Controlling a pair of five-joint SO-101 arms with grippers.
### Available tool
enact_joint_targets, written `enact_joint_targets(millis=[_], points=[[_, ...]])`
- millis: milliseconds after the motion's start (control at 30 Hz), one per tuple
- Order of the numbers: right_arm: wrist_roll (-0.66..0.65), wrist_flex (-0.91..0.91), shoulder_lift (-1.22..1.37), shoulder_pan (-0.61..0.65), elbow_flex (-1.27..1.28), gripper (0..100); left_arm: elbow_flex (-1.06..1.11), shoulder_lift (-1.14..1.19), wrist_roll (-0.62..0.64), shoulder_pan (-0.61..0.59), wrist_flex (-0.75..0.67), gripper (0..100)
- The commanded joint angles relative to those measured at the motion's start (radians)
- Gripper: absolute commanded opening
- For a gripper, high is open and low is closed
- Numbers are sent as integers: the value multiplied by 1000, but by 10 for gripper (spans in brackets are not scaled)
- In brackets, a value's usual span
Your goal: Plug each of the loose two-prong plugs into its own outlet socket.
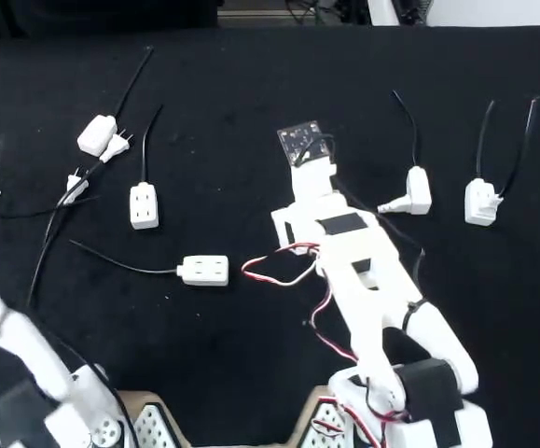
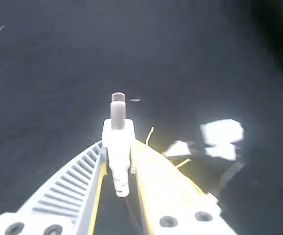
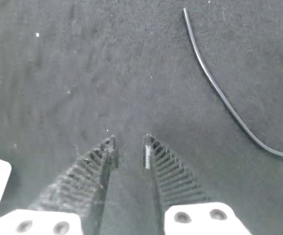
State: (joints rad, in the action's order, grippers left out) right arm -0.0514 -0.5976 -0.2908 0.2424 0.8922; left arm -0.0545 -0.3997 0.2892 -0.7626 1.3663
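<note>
A white robot arm [image 1: 363,271] lies across the black cloth tabletop [image 1: 232,84]; a white rectangular outlet socket [image 1: 204,270] (black-corded) sits beside it, a white plug [image 1: 417,191] opposite.

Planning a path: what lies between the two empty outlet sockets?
Bare black cloth, in the high view, between the farther socket and the nearer socket.

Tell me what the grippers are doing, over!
Left gripper shut on a white two-prong plug. Right gripper open, empty, over black cloth. Black cord beside it.
</note>
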Motion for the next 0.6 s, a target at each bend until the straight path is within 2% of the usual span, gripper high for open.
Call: enact_joint_targets(millis=[0, 100, 233, 400, 567], points=[[3, -158, -137, -106, -99, 77, 47, -163, -6, 243, 15, 30], [-6, -301, -249, -190, -151, 77, 168, -210, -8, 453, -11, 30], [-118, -462, -427, -293, -151, 77, 366, -213, -12, 685, -141, 30], [-235, -632, -618, -437, -151, 77, 647, -213, -12, 917, -416, 32], [-315, -736, -707, -597, -145, 77, 898, -213, -8, 1093, -715, 33]])
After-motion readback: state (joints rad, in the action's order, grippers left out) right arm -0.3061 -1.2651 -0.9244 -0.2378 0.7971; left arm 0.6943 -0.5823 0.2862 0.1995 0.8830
